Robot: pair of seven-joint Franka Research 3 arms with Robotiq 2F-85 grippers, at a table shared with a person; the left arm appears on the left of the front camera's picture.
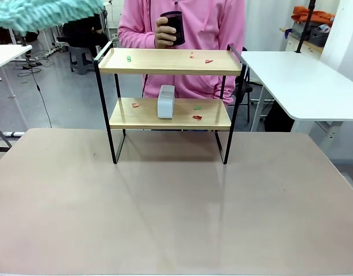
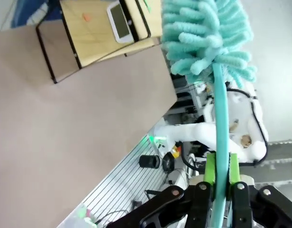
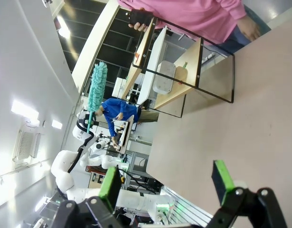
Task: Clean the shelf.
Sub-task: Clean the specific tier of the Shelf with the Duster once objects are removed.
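Front view: the shelf (image 1: 165,62) stands at the far side of the worktop (image 1: 165,218), directly before the person, so both of us can reach it. Small red and green scraps (image 1: 198,117) lie on both boards, and a white box (image 1: 165,102) sits on the lower one. The person's hand (image 1: 162,31) holds a dark cup (image 1: 173,27) just above the top board, lifted clear, I judge, so that board can be swept. The teal duster (image 1: 44,12) hangs high at the upper left, well apart from the shelf.

Left wrist view: my left jaws are pressed together on the duster's handle (image 2: 221,123), a green pad (image 2: 210,168) on either side. I grip it low so that the fluffy head reaches ahead of me, toward the shelf.

Right wrist view: my right jaws stand spread wide and pinch nothing. They are above bare worktop, away from the shelf, I judge to leave the sweep room.
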